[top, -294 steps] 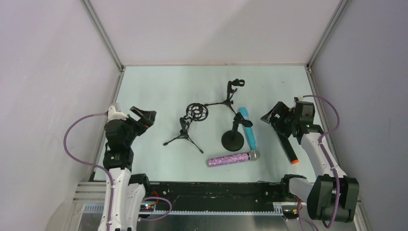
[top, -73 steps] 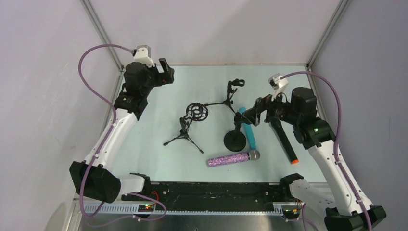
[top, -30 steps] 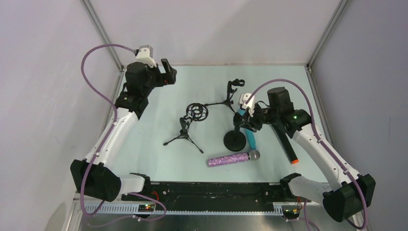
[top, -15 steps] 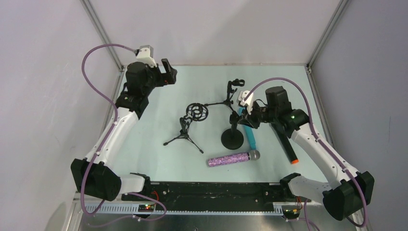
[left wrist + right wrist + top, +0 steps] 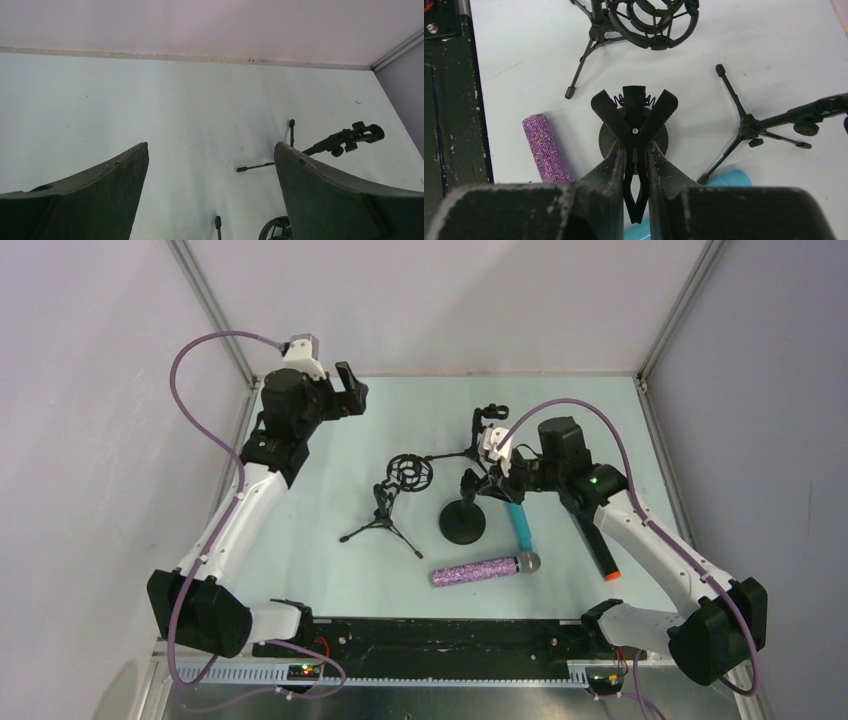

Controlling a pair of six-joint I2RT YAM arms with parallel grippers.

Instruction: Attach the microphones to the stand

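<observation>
My right gripper (image 5: 488,478) (image 5: 634,150) is shut on the spring clip (image 5: 634,117) atop the round-base stand (image 5: 462,522) (image 5: 664,134); the clip's upper arms are spread. The light blue microphone (image 5: 521,523) (image 5: 729,178) lies just right of the base. Nearer the front edge lies the glittery purple microphone (image 5: 480,569) (image 5: 546,149). The black microphone with an orange ring (image 5: 596,536) lies at the right, partly under my right arm. My left gripper (image 5: 345,395) (image 5: 210,150) hangs open and empty at the back left.
A tripod stand with a ring shock mount (image 5: 408,471) (image 5: 651,20) stands left of centre. A second tripod stand with a clip (image 5: 480,432) (image 5: 345,140) (image 5: 769,125) stands behind the round-base one. Walls enclose the table at the back and both sides.
My right gripper closed on the stand's clip and moved left, taking the round-base stand away from the light blue microphone. The left arm has moved up and back.
</observation>
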